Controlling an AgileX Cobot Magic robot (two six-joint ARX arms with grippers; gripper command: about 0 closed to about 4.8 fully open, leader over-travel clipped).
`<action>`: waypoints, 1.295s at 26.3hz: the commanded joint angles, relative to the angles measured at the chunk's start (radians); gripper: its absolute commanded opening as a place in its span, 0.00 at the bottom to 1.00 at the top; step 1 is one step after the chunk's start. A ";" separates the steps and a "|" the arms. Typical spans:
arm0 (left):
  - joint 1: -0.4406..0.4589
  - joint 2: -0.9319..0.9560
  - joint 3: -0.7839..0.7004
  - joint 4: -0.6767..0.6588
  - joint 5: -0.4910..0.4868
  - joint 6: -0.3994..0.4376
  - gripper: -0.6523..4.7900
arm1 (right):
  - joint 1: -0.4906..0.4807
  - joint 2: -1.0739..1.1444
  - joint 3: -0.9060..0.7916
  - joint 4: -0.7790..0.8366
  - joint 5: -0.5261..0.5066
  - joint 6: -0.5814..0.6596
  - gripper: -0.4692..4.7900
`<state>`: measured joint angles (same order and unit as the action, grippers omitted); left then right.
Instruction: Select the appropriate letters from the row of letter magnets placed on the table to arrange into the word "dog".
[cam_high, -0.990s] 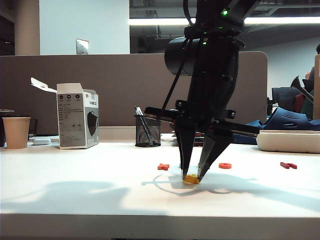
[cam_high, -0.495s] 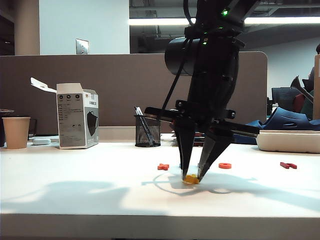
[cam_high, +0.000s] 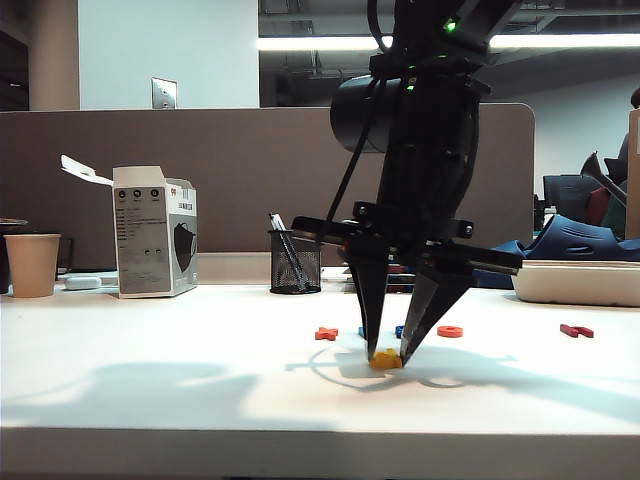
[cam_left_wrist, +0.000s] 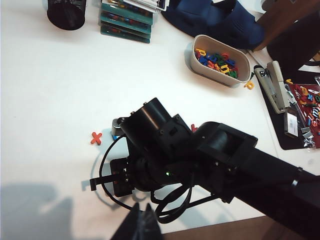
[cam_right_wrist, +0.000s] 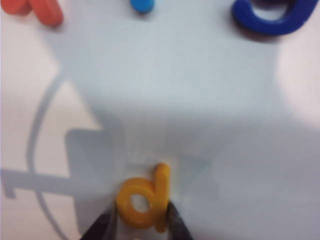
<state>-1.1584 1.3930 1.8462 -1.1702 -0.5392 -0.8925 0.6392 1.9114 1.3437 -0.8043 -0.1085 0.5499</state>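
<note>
Right tool (cam_high: 388, 352) is set tip-down on the white surface (cam_high: 150, 390), near the front middle of the exterior view, with the yellow "d" (cam_high: 385, 359) lying flat between its two fingertips (cam_right_wrist: 102, 227). In the right wrist view both tips are seen close to the letter's sides. It is being let go. The left tool (cam_left_wrist: 142, 227) is held high above the scene, only a dark sliver of it is visible, and it is shut and empty.

In the exterior view the rest of the row is found behind the "d": the orange-red x-shaped magnet (cam_high: 327, 333) at ten o'clock from it, the orange-red ring "o" (cam_high: 450, 331) at two o'clock, and the dark red magnet (cam_high: 577, 330) farther out toward three o'clock. The dark blue "g" (cam_right_wrist: 272, 20) and a light blue letter (cam_right_wrist: 142, 5) are seen just beyond the "d" in the right wrist view.

The "d" is judged to be placed, with "o" and "g" not yet brought beside it.

Several things could go wrong from here:

- If the tool is raised before the tips are spread clear, the light letter could be dragged, turned or lifted by a clinging tip.
- Since the "g" and the light blue letter lie close behind, they could be nudged by a careless retreat.
- The x-shaped magnet, being the same colour as the "o", could be mistaken for it.
</note>
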 joint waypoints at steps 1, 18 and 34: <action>0.001 -0.003 0.002 0.005 -0.006 -0.005 0.11 | 0.001 -0.005 0.005 0.001 -0.002 0.002 0.40; 0.001 -0.003 0.002 0.005 -0.006 -0.005 0.11 | -0.041 -0.111 0.006 -0.002 0.005 -0.054 0.39; 0.001 -0.003 0.002 0.005 -0.006 -0.005 0.11 | -0.225 -0.127 0.006 0.139 0.033 -0.322 0.08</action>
<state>-1.1584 1.3930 1.8462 -1.1702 -0.5392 -0.8925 0.4290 1.7821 1.3483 -0.6910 -0.0662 0.2333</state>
